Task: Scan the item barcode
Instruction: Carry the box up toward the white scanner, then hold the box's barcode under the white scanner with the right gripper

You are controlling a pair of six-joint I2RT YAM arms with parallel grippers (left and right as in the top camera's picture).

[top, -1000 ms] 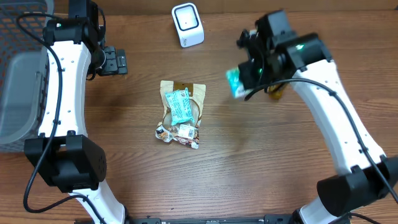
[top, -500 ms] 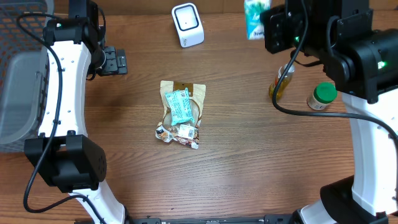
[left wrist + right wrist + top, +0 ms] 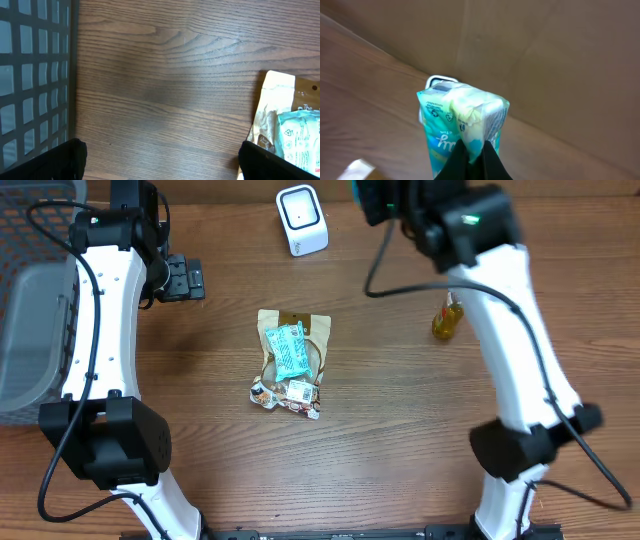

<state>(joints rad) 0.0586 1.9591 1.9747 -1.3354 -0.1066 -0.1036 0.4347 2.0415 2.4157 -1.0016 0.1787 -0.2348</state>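
My right gripper (image 3: 474, 150) is shut on the item, a teal and white packet (image 3: 451, 120), pinching its edge and holding it in the air. In the overhead view the right gripper (image 3: 385, 198) is at the table's far edge, just right of the white barcode scanner (image 3: 302, 220); only a teal sliver of the packet (image 3: 357, 188) shows there. In the right wrist view the scanner (image 3: 440, 82) peeks out behind the packet's top. My left gripper (image 3: 182, 278) hangs open over bare table at the left, its fingers (image 3: 55, 160) wide apart with nothing between them.
A pile of snack packets on a tan pouch (image 3: 292, 365) lies mid-table; its edge shows in the left wrist view as the pouch (image 3: 280, 107). A yellow bottle (image 3: 447, 320) stands under the right arm. A grey wire basket (image 3: 30, 300) fills the left side. A cardboard wall (image 3: 545, 60) backs the table.
The right arm has carried the teal packet from mid-right up and left to the far edge beside the scanner. The left arm has not moved.
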